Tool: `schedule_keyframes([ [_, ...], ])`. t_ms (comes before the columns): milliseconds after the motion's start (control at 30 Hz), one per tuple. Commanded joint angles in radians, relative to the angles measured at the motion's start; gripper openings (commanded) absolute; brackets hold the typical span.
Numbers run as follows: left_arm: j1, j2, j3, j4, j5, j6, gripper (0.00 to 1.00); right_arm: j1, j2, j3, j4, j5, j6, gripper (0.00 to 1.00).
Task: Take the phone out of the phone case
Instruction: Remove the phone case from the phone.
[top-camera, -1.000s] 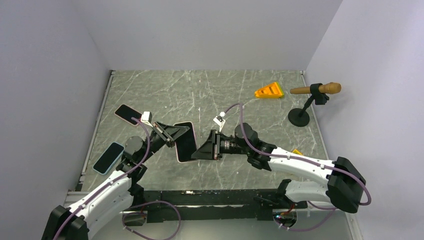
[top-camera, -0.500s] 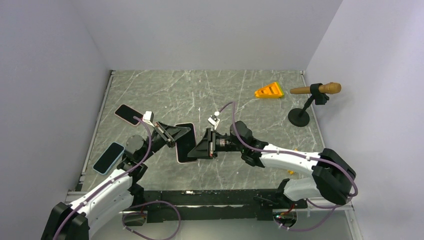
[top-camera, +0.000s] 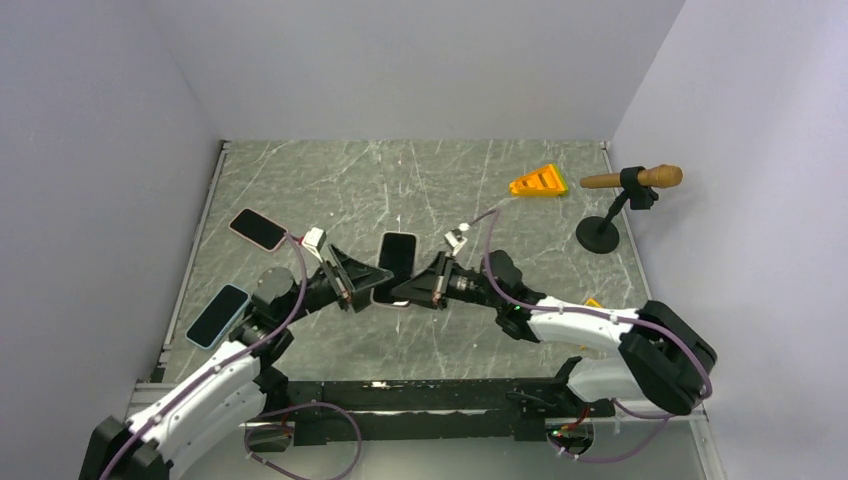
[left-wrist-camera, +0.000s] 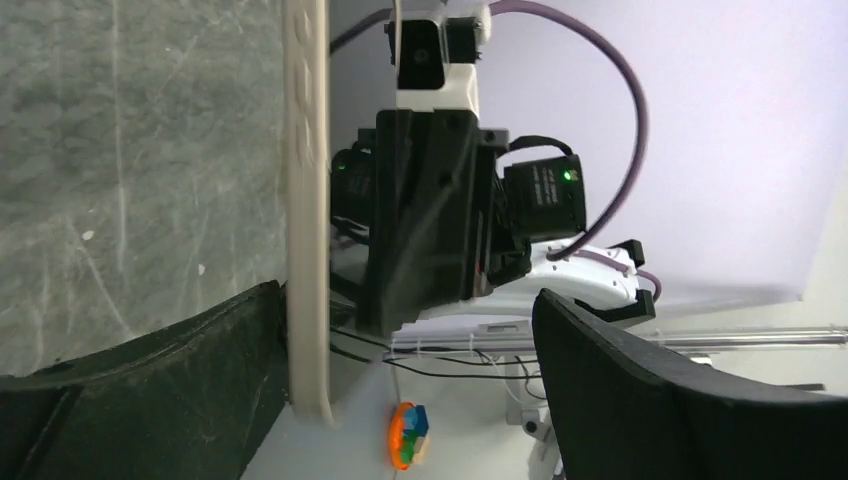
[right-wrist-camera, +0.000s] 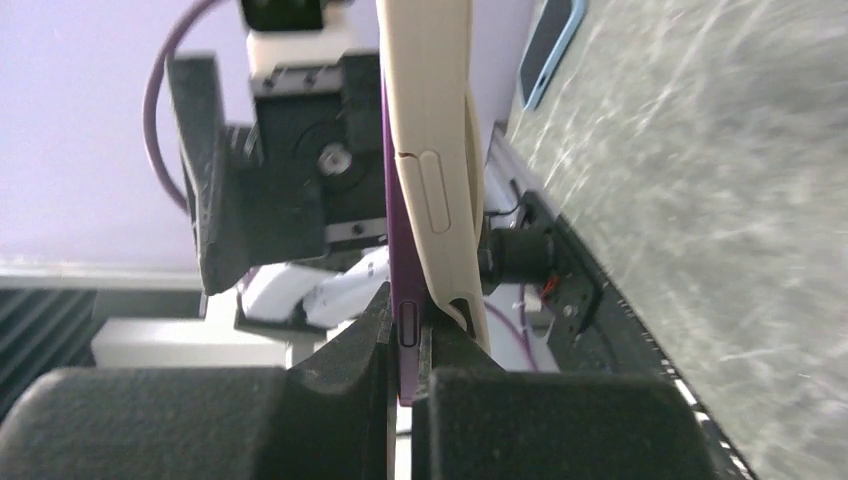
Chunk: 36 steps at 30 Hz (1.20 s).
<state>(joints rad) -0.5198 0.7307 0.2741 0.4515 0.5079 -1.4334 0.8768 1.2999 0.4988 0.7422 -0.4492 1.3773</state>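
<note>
Right end effector (right-wrist-camera: 405, 345) clenched on the edge of the purple phone (right-wrist-camera: 396, 250), which is held upright off the counter (top-camera: 300, 190). Cream phone case (right-wrist-camera: 432, 120) peeled away only at that corner, the rest still seated. Left end effector (top-camera: 362, 284) released, jaws wide either side of the case.

Risk: one thin pinch, no second support. Phone may pivot, slip and drop. Loosened corner could also snap back on.

From above, the lower end of the black-screened purple-edged phone (top-camera: 397, 252) is hidden behind the left gripper (top-camera: 376, 288) and right gripper (top-camera: 403, 293). A small yellow piece (top-camera: 594, 302) peeks from behind the white right arm (top-camera: 580, 322) (too little to name). The left wrist view cuts off the cream rubbery phone case (left-wrist-camera: 305, 200) at the top; a tiny orange-and-blue blob (left-wrist-camera: 408, 435) at the bottom is blurred
</note>
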Motion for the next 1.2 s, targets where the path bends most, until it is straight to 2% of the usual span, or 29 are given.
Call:
schedule_keyframes([
  [0,-0.005,-0.155,0.099,-0.363,-0.069,0.184,0.99,-0.099,-0.135,-0.082,0.041,0.040,0.008,0.00],
  [133,-0.010,-0.211,0.132,-0.497,-0.106,0.257,0.97,-0.199,-0.222,-0.120,-0.021,-0.031,-0.001,0.00],
  [233,-0.030,-0.178,0.143,-0.507,-0.071,0.293,0.84,-0.230,-0.266,-0.109,-0.065,-0.048,-0.012,0.00],
  [333,-0.103,-0.127,0.156,-0.472,-0.088,0.317,0.71,-0.239,-0.292,-0.094,-0.090,-0.055,-0.018,0.00],
  [433,-0.162,-0.087,0.145,-0.352,-0.136,0.296,0.71,-0.244,-0.295,-0.093,-0.080,-0.065,-0.015,0.00],
  [567,-0.204,-0.028,0.114,-0.162,-0.134,0.249,0.73,-0.243,-0.275,-0.108,-0.029,-0.086,0.005,0.00],
  [733,-0.223,-0.026,0.118,-0.189,-0.186,0.264,0.58,-0.243,-0.268,-0.157,0.073,-0.085,0.055,0.00],
  [800,-0.225,-0.024,0.106,-0.178,-0.202,0.256,0.55,-0.242,-0.270,-0.165,0.091,-0.084,0.059,0.00],
  [1033,-0.226,0.043,0.123,-0.116,-0.190,0.245,0.53,-0.242,-0.291,-0.163,0.074,-0.086,0.054,0.00],
  [1167,-0.228,0.080,0.118,-0.064,-0.178,0.231,0.49,-0.242,-0.291,-0.165,0.089,-0.090,0.063,0.00],
])
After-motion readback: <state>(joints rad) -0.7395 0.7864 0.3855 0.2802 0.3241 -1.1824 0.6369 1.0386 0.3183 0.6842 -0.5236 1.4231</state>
